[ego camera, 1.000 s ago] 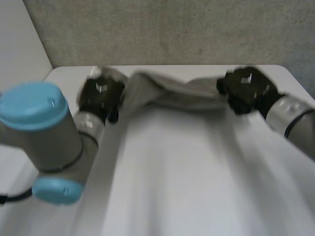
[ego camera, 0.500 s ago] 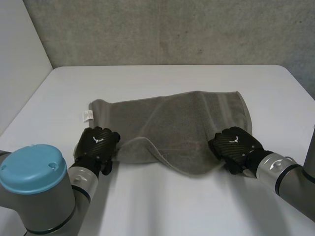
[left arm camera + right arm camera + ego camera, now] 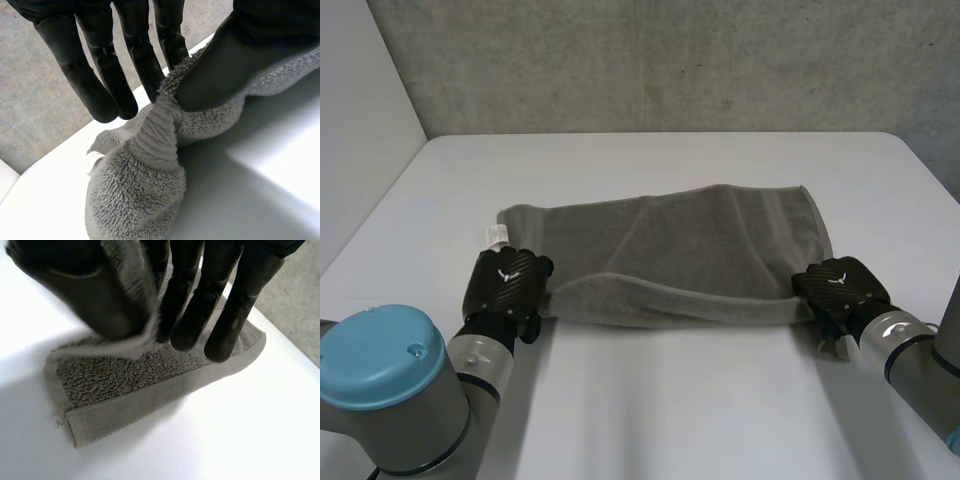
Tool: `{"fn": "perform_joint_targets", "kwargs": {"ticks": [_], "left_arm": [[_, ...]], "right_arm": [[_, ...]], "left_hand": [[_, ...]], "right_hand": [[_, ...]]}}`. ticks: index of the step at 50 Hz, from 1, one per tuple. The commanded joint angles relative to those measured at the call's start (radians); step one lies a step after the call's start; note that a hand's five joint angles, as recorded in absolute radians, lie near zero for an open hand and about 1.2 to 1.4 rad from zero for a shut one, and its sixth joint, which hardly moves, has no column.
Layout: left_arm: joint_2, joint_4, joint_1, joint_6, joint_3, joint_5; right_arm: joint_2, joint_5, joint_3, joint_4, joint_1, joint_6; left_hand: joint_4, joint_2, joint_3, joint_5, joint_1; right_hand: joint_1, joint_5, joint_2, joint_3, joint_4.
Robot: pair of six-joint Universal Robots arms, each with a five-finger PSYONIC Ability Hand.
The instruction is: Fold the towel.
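I have my left hand (image 3: 508, 282) at the towel's (image 3: 690, 250) near left corner, where my thumb and straight fingers pinch a bunched tuft of the cloth. My right hand (image 3: 838, 284) is at its near right corner, nipping the upper layer's edge between thumb and fingers. The towel lies spread lengthwise on the white table (image 3: 670, 400) beneath it. Seen from my right wrist, it lies in two layers, a hemmed lower one showing under the one I hold. I judge the first fold to be laid down or nearly so, with its near edge stretched between my two hands. The next move, I think, calls for setting both corners square on the lower layer and letting go of them together, so the left corner's bunching flattens out before a second fold across the length. By my count: one towel, one small white label (image 3: 497, 235) at its far left corner, one table, and my two hands.
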Motion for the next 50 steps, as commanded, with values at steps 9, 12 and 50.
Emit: {"fn": "perform_joint_targets", "kwargs": {"ticks": [9,12,50], "left_arm": [[0.052,-0.002,0.022,0.0,-0.035,0.011],[0.066,-0.002,0.022,0.0,-0.041,0.031],[-0.096,-0.53,0.249,0.041,0.341,0.373]], "right_arm": [[-0.079,-0.017,0.022,0.038,-0.033,0.036],[-0.075,-0.025,0.035,0.026,-0.028,0.03],[-0.03,-0.051,0.055,0.0,-0.025,0.024]], "left_hand": [[-0.855,-0.848,-0.868,-1.027,-0.826],[-0.873,-0.866,-0.886,-1.045,-0.844],[-0.879,-0.872,-0.891,-1.051,-0.85]], "right_hand": [[0.098,0.089,0.081,0.088,0.088],[0.098,0.089,0.081,0.088,0.088],[0.098,0.089,0.081,0.088,0.088]]}}
